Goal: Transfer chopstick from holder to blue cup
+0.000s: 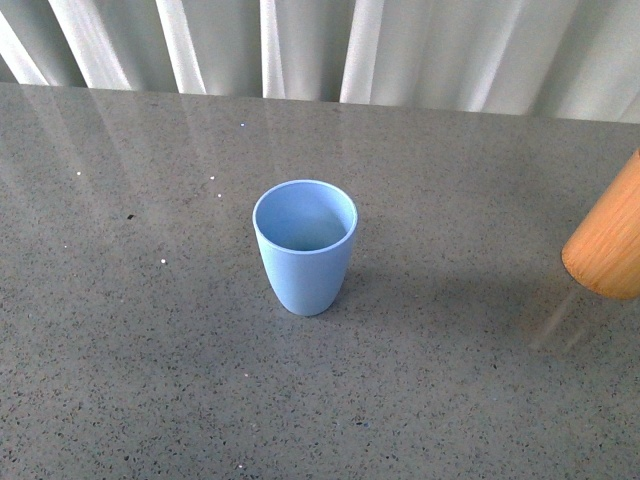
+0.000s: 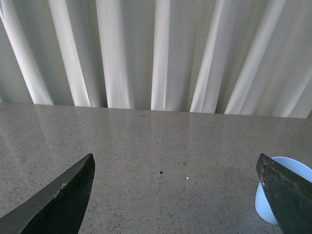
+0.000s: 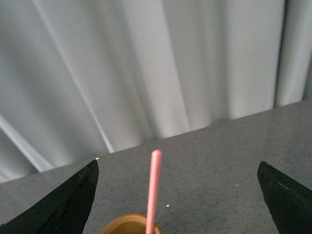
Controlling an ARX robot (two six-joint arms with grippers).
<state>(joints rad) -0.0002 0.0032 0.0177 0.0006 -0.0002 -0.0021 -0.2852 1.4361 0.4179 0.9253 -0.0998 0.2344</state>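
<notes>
The light blue cup (image 1: pixel 305 245) stands upright and empty in the middle of the grey table. Its edge shows in the left wrist view (image 2: pixel 267 204), beside one finger of my open left gripper (image 2: pixel 175 168), which holds nothing. The tan-orange holder (image 1: pixel 610 245) is cut off at the right edge of the front view. In the right wrist view its rim (image 3: pixel 127 224) shows, with a pinkish-red chopstick (image 3: pixel 153 190) rising from it. My right gripper (image 3: pixel 178 170) is open with the chopstick's top between its spread fingers, not touching them. Neither gripper shows in the front view.
The grey speckled table (image 1: pixel 150 350) runs back to a white pleated curtain (image 1: pixel 320 45). Nothing else stands on the table in view.
</notes>
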